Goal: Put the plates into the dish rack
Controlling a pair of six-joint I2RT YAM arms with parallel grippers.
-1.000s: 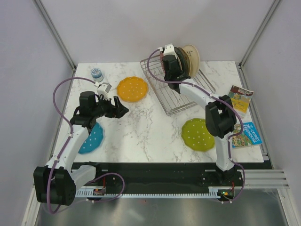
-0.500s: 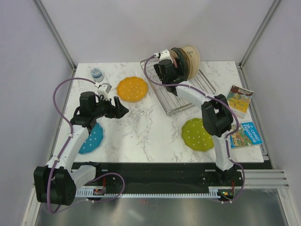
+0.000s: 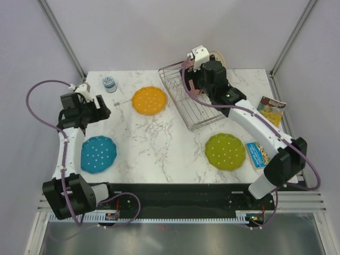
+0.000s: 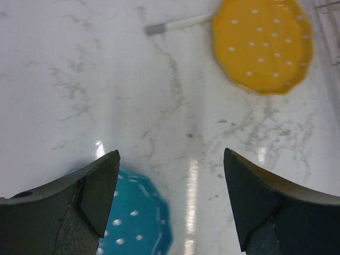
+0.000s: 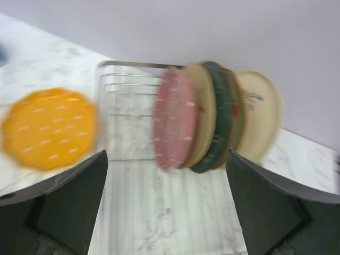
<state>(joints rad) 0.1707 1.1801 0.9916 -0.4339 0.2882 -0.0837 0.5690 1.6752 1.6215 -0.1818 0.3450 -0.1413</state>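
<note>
Since pink plate (image 5: 172, 119) stands in rack (image 3: 194, 114) and both jaws gape empty, next take blue plate (image 3: 149, 100): grip rim, slot it upright beside pink.

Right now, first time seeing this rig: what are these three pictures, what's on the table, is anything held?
Two small robot arms sit at the near edge of a marble table. One picture is from a fixed camera overhead; the other two come from a camera on each wrist, with that arm's dark fingers at the bottom. On the table lie an orange plate, a blue plate and a lime green plate, all dotted, plus two books and a small jar. The wire dish rack holds a pink plate standing on edge beside plain plates. The left gripper and right gripper are both open and hold nothing.
</note>
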